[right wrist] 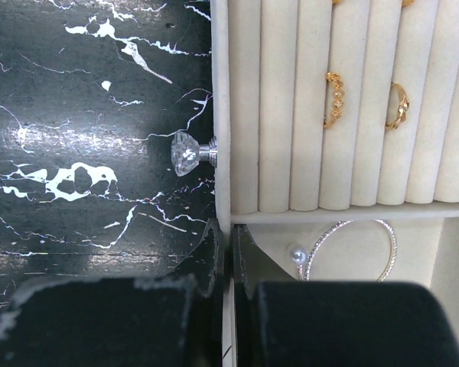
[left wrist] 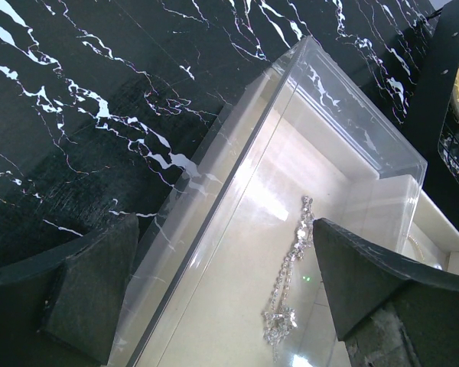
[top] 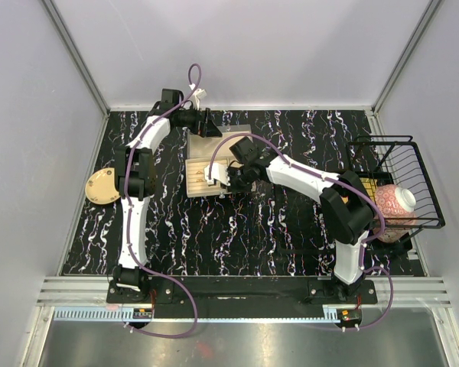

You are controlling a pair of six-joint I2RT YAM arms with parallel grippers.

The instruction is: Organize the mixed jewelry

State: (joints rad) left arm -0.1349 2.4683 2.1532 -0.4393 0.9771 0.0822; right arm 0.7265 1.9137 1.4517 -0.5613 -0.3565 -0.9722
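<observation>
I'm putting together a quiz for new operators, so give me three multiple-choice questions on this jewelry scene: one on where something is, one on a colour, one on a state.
1. Where is the crystal knob?
A. on the outer wall of the beige tray
B. in the wire basket
C. on the tan disc

2. What colour are the two rings seated in the ring rolls?
A. blue
B. gold
C. black

3. How do the left jaws stand?
A. shut on a ring
B. shut on nothing
C. wide open

Answers: 1 A, the knob sticks out from the tray's side; 2 B, both gleam gold against the cream rolls; 3 C, the left wrist view shows its fingers far apart, gripping nothing.
</observation>
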